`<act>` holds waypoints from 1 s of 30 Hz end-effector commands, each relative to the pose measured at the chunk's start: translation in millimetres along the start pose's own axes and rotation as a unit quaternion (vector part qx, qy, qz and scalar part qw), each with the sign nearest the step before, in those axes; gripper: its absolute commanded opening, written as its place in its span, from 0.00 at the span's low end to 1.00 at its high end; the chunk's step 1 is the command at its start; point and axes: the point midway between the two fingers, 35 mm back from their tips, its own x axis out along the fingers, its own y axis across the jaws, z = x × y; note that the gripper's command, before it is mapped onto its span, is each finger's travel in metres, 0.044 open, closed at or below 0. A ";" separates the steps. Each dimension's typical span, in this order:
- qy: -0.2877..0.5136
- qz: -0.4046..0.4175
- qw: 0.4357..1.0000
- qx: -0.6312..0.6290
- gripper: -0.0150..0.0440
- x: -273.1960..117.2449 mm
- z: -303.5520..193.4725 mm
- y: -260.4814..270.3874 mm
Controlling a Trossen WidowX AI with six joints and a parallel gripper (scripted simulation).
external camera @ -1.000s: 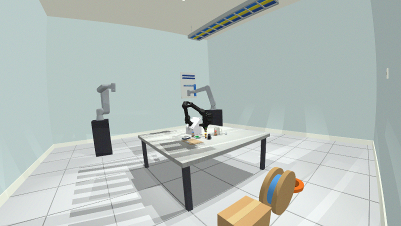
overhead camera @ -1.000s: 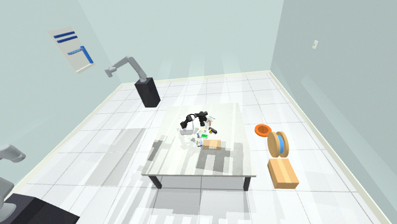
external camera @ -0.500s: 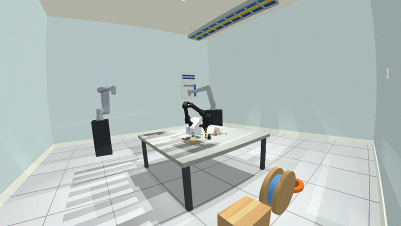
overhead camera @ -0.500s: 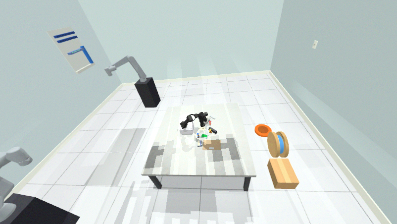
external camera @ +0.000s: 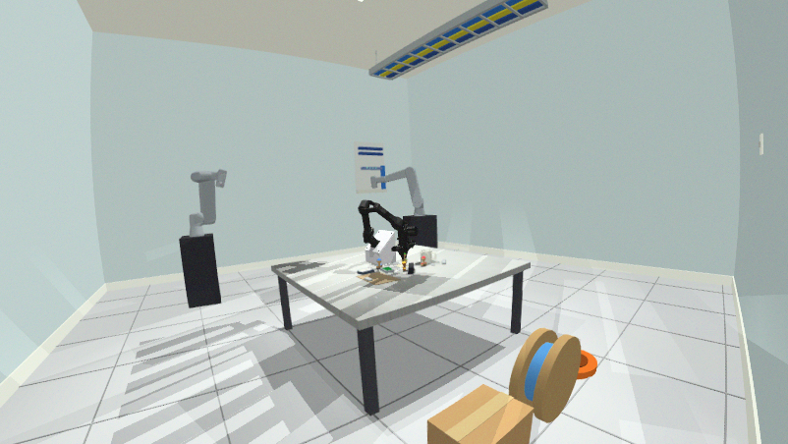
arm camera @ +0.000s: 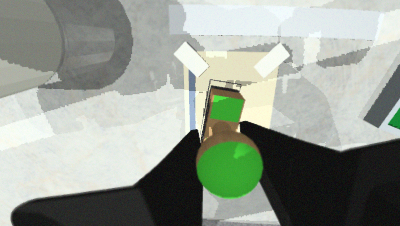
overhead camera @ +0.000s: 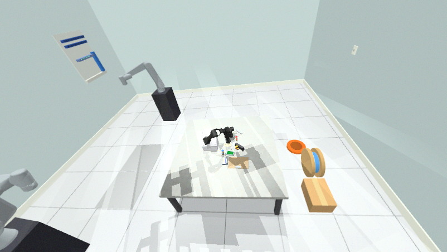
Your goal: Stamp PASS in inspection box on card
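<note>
My gripper [overhead camera: 228, 143] [external camera: 404, 254] [arm camera: 219, 132] is shut on the green-topped wooden stamp [arm camera: 230, 170], whose round knob faces the wrist camera. The stamp is over the cream card [arm camera: 260, 102], with its block across most of the thin-lined box [arm camera: 225, 81]. A strip of the box shows past the block's far end and left side. Whether the stamp's face touches the card cannot be told, and the card under the block is hidden. A green pad [overhead camera: 229, 153] with a pale rim lies nearer the front of the bench.
White tape pieces [arm camera: 191, 59] [arm camera: 271, 60] cross the card's far corners. A grey cylinder [arm camera: 30, 47] stands at upper left in the wrist view. A black cylinder [overhead camera: 239, 146], a brown sheet [overhead camera: 233, 163], a blue-topped item [overhead camera: 222, 152] and a red item [overhead camera: 236, 137] are on the table.
</note>
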 end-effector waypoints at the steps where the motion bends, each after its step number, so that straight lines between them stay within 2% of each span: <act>1: 0.003 -0.003 1.000 -0.003 0.25 4.4 -2.9 -1.3; 30: 0.003 -0.003 1.000 -0.003 0.25 17.6 -4.7 -2.6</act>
